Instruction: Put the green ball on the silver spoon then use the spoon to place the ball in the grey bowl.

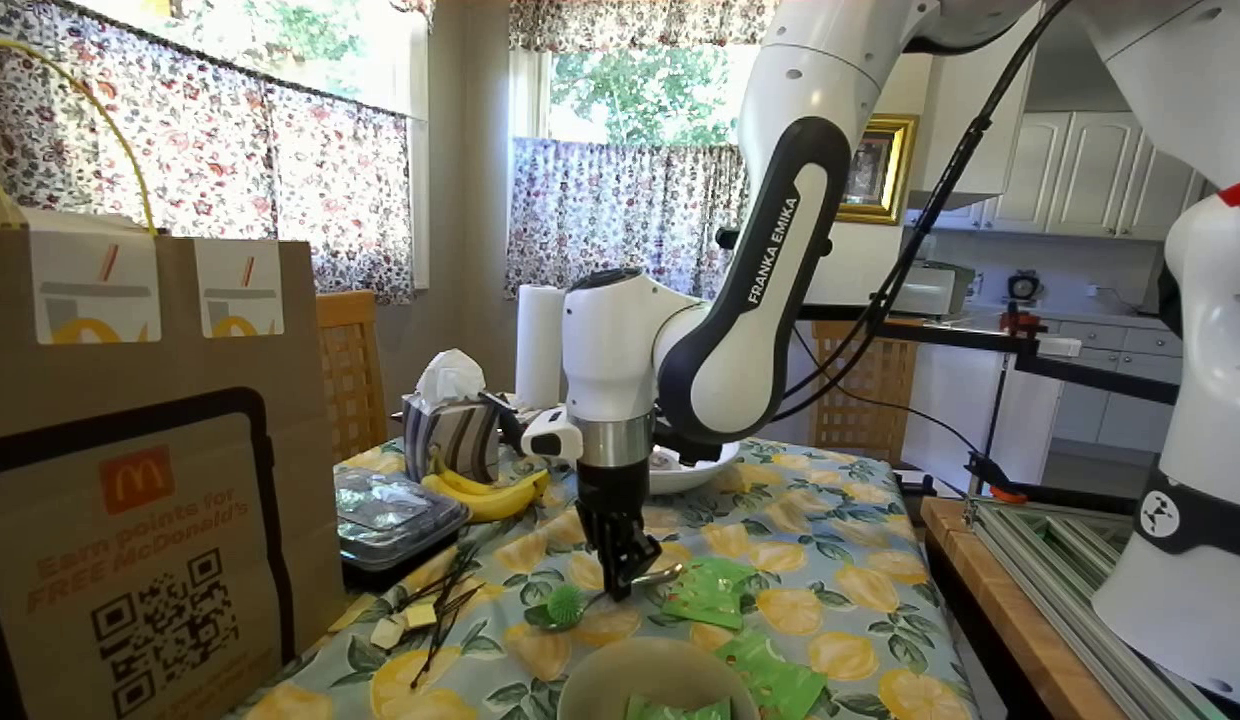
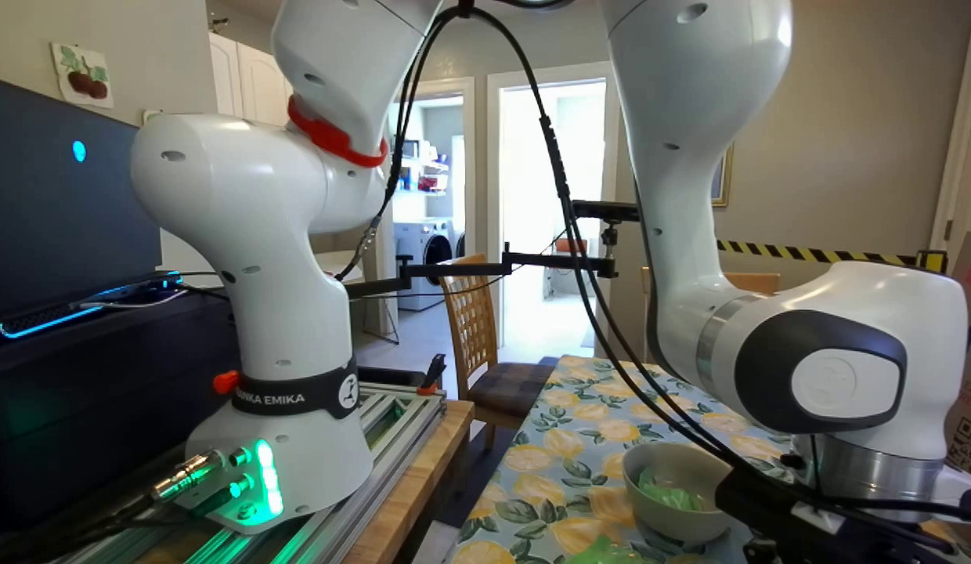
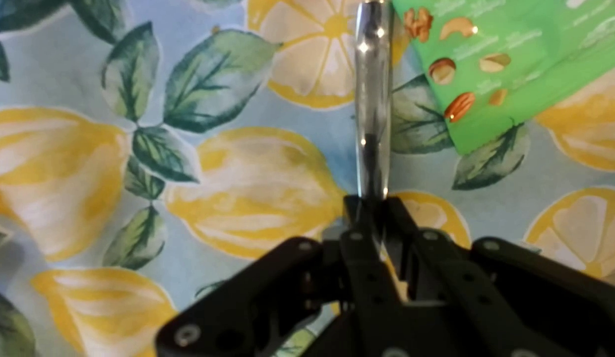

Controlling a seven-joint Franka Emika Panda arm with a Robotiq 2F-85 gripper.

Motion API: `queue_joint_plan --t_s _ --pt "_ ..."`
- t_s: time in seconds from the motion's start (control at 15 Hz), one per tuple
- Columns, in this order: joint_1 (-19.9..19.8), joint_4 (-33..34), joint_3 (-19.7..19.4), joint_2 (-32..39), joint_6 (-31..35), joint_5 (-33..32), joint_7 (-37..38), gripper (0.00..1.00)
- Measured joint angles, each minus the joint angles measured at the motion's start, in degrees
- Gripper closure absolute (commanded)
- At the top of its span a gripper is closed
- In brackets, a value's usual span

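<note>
- Spoon (image 3: 373, 94): handle clamped by gripper (image 3: 372, 204).
- Ball (image 1: 566, 604): on spoon's head.
- Packet (image 3: 511, 54): just beside spoon's handle.
- Pale bowl (image 1: 695, 481): well apart from spoon.

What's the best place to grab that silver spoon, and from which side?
Hold the silver spoon by its slim handle, probably from above, jaws closing across it: the green ball sits on the head, so gripping there would likely knock it off. The gripper holds the handle that way now.
</note>
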Motion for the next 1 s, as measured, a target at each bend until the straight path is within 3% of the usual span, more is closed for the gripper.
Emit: queue_joint_plan --t_s 0.53,1.0 --pt "0.00 -0.92 0.88 -1.89 -0.02 0.00 0.00 0.96" --pt "0.04 -5.87 2.33 -7.80 -1.26 0.00 -0.98 0.96"
